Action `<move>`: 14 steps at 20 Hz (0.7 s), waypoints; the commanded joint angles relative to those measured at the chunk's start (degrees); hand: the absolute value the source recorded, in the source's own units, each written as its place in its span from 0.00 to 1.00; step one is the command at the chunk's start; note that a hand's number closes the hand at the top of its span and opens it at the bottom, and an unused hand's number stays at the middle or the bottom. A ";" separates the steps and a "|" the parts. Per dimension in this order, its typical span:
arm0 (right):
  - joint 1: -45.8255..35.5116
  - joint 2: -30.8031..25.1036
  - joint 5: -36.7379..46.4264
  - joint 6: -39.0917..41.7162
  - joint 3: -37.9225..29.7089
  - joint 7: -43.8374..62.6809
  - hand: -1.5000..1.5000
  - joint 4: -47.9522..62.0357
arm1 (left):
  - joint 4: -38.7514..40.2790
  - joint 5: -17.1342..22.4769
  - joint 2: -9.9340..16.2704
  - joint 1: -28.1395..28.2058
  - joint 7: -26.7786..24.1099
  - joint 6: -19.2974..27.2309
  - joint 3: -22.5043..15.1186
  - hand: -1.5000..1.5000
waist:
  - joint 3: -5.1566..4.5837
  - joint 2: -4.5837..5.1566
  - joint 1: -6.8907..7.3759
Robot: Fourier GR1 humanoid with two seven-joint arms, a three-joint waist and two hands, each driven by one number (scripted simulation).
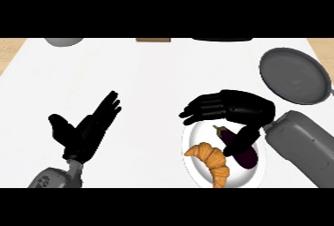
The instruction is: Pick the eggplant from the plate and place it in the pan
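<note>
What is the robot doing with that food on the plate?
The robot's right hand is over a white plate that holds a purple eggplant and a croissant. Its fingers are curled above the eggplant and its thumb reaches down beside it, but the eggplant lies on the plate, not yet lifted. The grey pan waits farther back on the right. The left hand rests open on the left side of the counter.

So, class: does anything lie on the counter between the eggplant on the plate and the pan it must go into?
Nothing visible does. The eggplant lies on the plate under the right hand; bare counter leads up to the pan.
</note>
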 commanded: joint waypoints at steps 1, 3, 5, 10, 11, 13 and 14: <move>-6.10 -6.20 13.10 2.20 6.61 4.11 0.00 -3.64 | 1.62 0.73 -0.49 -1.65 0.22 0.17 1.59 0.50 | -0.19 -0.59 -1.39; -7.54 -7.97 20.37 1.60 10.33 7.07 0.00 -5.52 | -0.36 -0.18 -1.22 1.07 -0.08 0.63 -0.61 0.50 | -0.16 -1.06 -0.90; -10.66 -10.06 25.83 4.12 12.98 11.22 0.00 -8.07 | 1.01 -0.11 -0.15 0.81 -0.33 0.20 0.71 0.50 | -0.24 -1.10 -1.46; -9.83 -6.81 33.40 12.86 20.71 24.88 0.00 -17.93 | 2.53 0.17 -1.26 0.50 -0.84 0.62 1.88 0.50 | -0.15 -0.87 -2.77; -11.61 -9.13 35.89 15.32 21.97 24.74 0.00 -17.20 | 0.89 -1.05 -1.58 2.46 -1.33 0.69 -0.25 0.50 | -0.14 -0.95 -2.09; -9.33 -9.62 38.24 18.66 24.48 28.64 0.00 -21.00 | 1.62 -0.21 -1.50 0.36 -0.73 0.52 1.56 0.50 | -0.07 -0.76 -2.86; -9.17 -8.17 38.94 21.61 25.35 31.91 0.00 -23.74 | 1.13 -0.88 -2.38 2.07 -1.02 1.64 0.69 0.50 | -0.07 -0.85 -2.62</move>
